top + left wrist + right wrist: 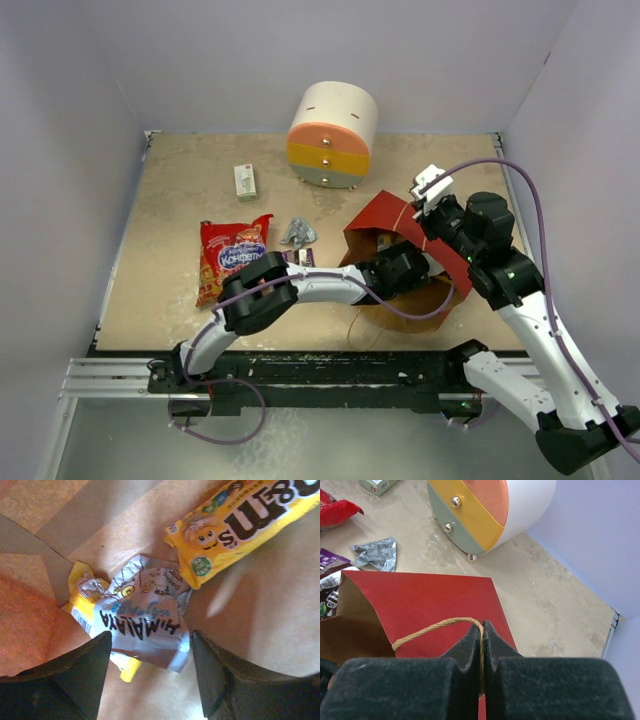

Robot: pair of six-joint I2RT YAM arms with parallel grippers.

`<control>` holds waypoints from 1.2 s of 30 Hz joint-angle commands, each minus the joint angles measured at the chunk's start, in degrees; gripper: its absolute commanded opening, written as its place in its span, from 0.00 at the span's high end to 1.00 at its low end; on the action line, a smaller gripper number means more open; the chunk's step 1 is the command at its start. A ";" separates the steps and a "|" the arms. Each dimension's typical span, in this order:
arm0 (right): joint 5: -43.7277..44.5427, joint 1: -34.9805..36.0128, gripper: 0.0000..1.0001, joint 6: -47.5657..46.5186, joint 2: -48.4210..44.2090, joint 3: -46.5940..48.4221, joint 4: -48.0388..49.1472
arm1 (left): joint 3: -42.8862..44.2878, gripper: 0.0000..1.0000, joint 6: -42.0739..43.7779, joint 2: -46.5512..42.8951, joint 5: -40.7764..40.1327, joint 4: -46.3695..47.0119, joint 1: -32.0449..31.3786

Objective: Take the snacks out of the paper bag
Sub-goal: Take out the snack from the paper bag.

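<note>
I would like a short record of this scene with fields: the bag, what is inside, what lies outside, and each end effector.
paper bag: red outside, brown inside, mouth open
inside bag: silver Himalaya wrapper, yellow packet
outside on table: red chip bag, crumpled silver wrapper, dark wrapper
left end effector: open, inside the bag, over the Himalaya wrapper
right end effector: shut on the bag's handle
</note>
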 commanded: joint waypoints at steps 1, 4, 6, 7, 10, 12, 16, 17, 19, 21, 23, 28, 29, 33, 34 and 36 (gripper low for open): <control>0.60 -0.13 1.00 0.31 -0.22 2.63 1.33 | 4.11 0.37 0.62 1.31 -1.56 -1.54 1.65; 0.24 -0.13 1.00 0.02 0.11 3.04 1.29 | 4.72 0.61 0.85 0.94 1.33 -2.55 1.84; 0.16 -0.14 1.00 -0.16 0.28 3.38 1.36 | 5.05 0.73 1.30 0.53 3.85 -2.86 1.84; 0.07 -0.13 1.00 -0.18 0.44 3.55 1.31 | 5.90 0.79 1.16 0.55 4.74 -3.91 1.84; -0.24 -0.13 1.00 -0.20 0.72 4.00 1.37 | 7.92 0.91 0.16 0.53 6.70 -7.27 1.84; -0.46 -0.13 1.00 0.06 0.66 4.03 1.41 | 7.66 0.97 -0.24 -0.57 8.17 -7.86 1.84; -0.27 -0.15 1.00 0.44 0.01 3.82 1.45 | 5.39 1.00 -1.61 -3.86 10.29 -8.19 1.76; -0.15 -0.13 1.00 0.51 -0.20 3.66 1.52 | 4.56 1.00 -2.01 -4.80 10.64 -8.19 1.61; 0.02 -0.15 1.00 0.60 -0.51 3.39 1.70 | 2.73 1.00 -2.44 -7.42 10.71 -8.23 1.22; 0.13 -0.14 1.00 0.69 -0.57 3.13 2.00 | 0.71 1.00 -3.04 -9.65 10.49 -8.57 0.47; 0.15 -0.14 1.00 0.89 -0.58 2.90 2.34 | -1.54 1.00 -3.85 -11.93 10.48 -8.88 -0.11; 0.62 -0.13 1.00 1.48 -0.34 2.28 4.02 | -7.26 1.00 -9.11 -17.16 10.55 -11.09 -1.49; 0.80 -0.18 1.00 1.51 -0.29 2.27 4.27 | -8.48 1.00 -11.06 -18.33 9.92 -11.57 -1.76; 0.87 -0.13 1.00 1.24 -0.26 2.27 4.51 | -13.09 1.00 -19.83 -23.30 8.73 -14.76 -2.33; 0.92 -0.15 1.00 1.21 -0.22 2.27 4.49 | -14.30 1.00 -21.46 -24.72 8.52 -15.26 -2.49; 0.85 -0.13 1.00 1.18 -0.24 2.19 4.49 | -16.57 1.00 -24.46 -27.79 8.01 -15.99 -2.76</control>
